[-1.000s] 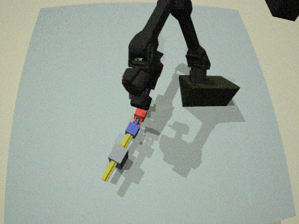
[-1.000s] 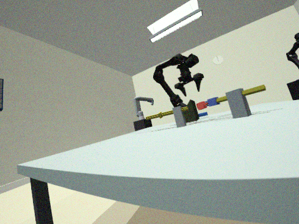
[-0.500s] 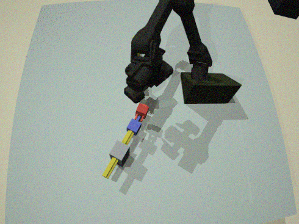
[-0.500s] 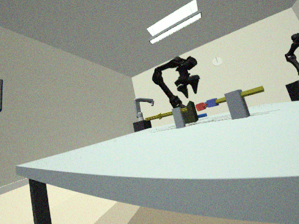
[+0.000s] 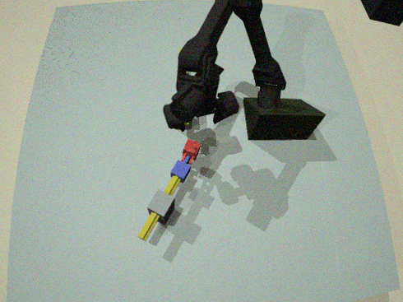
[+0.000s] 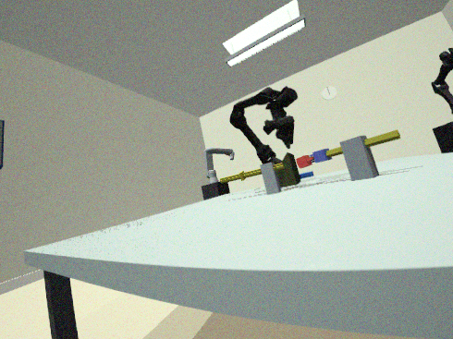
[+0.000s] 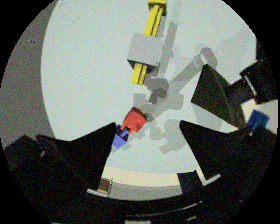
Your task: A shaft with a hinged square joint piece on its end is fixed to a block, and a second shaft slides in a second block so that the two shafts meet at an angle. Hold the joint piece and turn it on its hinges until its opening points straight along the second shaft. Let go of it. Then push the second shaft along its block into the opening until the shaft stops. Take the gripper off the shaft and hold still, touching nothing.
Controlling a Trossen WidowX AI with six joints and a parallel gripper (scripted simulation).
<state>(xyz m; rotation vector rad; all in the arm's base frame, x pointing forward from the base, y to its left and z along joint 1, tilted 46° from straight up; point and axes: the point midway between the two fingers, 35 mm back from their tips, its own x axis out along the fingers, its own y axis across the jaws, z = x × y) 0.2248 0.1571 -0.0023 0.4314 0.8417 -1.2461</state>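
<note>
The red joint piece [image 5: 192, 149] [image 6: 304, 162] [image 7: 135, 120] is hinged to the blue piece [image 5: 180, 170] [image 6: 321, 155] [image 7: 120, 139] on the first yellow shaft [image 5: 147, 227] [image 6: 383, 138], which is held in a grey block [image 5: 161, 203] [image 6: 360, 159]. Its opening is not clearly visible. The second yellow shaft [image 6: 254, 173] [image 7: 138, 74] runs through the other grey block [image 6: 270, 177] [image 7: 145, 49], with a gap between its end and the red piece. My gripper [image 5: 197, 125] [image 6: 278, 139] [image 7: 149, 125] is open and empty, above the red piece's end of the assembly, touching nothing. In the top view it hides most of the second shaft.
The arm's dark base block [image 5: 284, 121] [image 6: 289, 171] [image 7: 215, 97] stands on the pale table [image 5: 82, 164] [image 6: 185, 236] beside the shafts. A collar [image 6: 241, 175] [image 7: 158, 4] sits on the second shaft beyond its block. A small blue object [image 6: 306, 175] [image 7: 257, 121] shows near the base.
</note>
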